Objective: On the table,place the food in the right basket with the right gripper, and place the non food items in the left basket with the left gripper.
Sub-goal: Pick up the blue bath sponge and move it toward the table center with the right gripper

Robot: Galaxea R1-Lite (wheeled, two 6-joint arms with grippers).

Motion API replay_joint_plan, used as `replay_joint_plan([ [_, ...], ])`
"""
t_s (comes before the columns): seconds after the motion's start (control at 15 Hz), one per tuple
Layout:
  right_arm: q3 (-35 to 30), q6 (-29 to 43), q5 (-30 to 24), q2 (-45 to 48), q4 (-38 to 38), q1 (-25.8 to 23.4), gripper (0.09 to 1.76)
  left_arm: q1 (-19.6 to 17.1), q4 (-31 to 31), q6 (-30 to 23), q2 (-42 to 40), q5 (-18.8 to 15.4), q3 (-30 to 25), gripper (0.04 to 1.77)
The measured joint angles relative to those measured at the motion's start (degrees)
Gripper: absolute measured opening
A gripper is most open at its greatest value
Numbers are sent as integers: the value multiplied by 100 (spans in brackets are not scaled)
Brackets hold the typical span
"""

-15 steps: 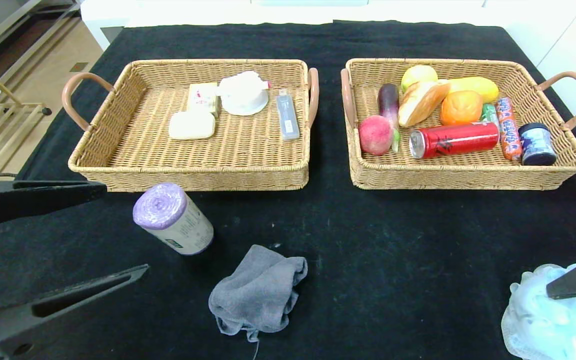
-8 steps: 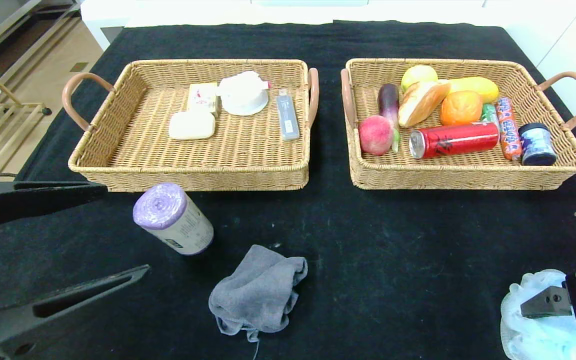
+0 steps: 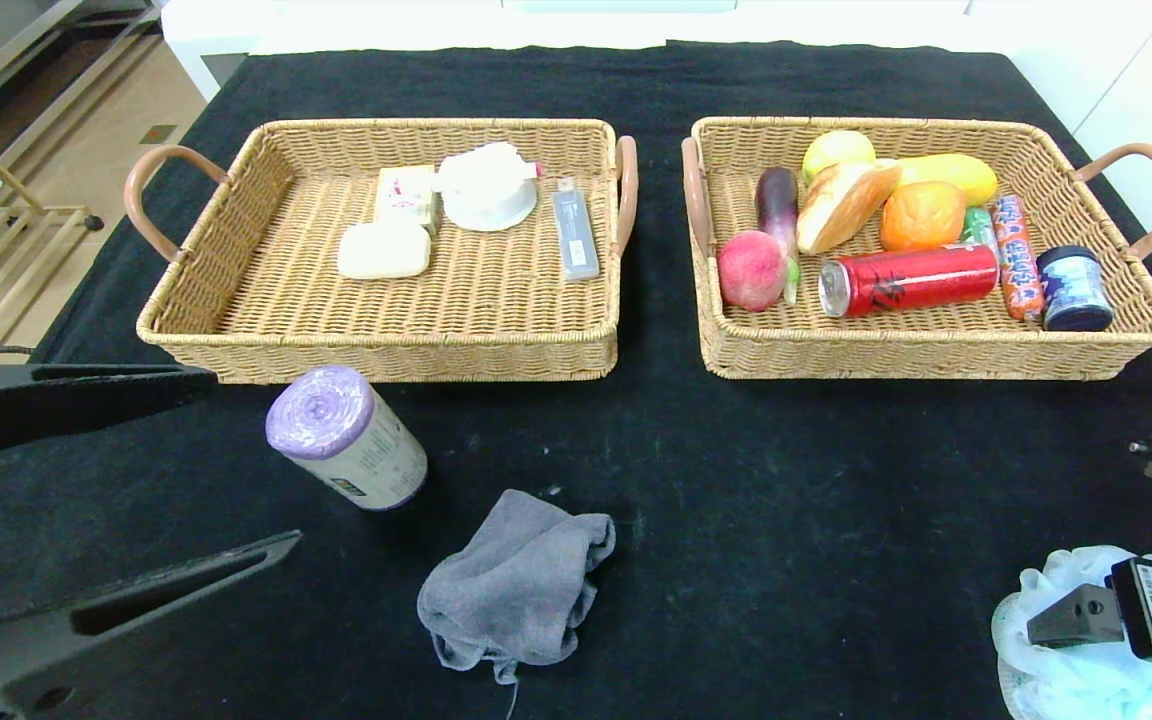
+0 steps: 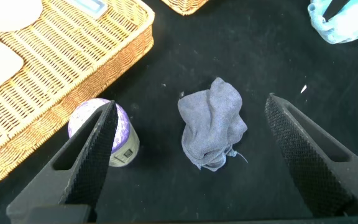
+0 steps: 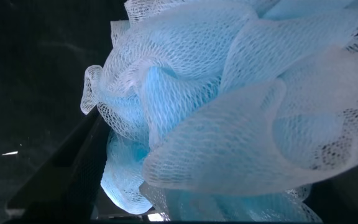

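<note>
A purple roll of bags (image 3: 346,437) lies on the black table in front of the left basket (image 3: 376,358). A crumpled grey cloth (image 3: 516,590) lies right of the roll. A blue mesh bath puff (image 3: 1046,675) sits at the near right corner. My left gripper (image 3: 254,460) is open and empty at the near left; in the left wrist view (image 4: 191,102) its jaws frame the cloth (image 4: 213,124), with the roll (image 4: 101,134) beside one finger. My right gripper (image 3: 1076,625) is low over the puff, open, with the puff (image 5: 229,106) between its jaws.
The left basket holds a soap bar (image 3: 383,250), a small box, a white lid and a grey stick. The right basket (image 3: 936,360) holds a peach, an eggplant, bread, citrus fruit, a red can (image 3: 908,279), a sausage and a jar.
My right gripper has drawn back and down toward the near edge over the puff, and its wrist body now shows. The left gripper and the table items have not moved.
</note>
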State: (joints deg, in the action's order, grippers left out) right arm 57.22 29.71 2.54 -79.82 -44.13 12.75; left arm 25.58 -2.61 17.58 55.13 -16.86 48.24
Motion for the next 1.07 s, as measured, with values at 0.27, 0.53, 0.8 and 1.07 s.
replay_joint_plan([
  [0.27, -1, 0, -1, 9, 1, -2, 121, 2, 0, -2, -2, -4, 0, 172],
  [0.53, 11, -5, -20, 17, 0, 1, 87, 0, -2, 0, -2, -4, 2, 172],
  [0.8, 16, -6, -30, 24, 0, 0, 84, 0, 0, 0, -2, -9, 2, 172],
  [1.07, 55, -5, -78, 107, -13, -2, 84, 0, 0, -2, -2, -6, 2, 172],
])
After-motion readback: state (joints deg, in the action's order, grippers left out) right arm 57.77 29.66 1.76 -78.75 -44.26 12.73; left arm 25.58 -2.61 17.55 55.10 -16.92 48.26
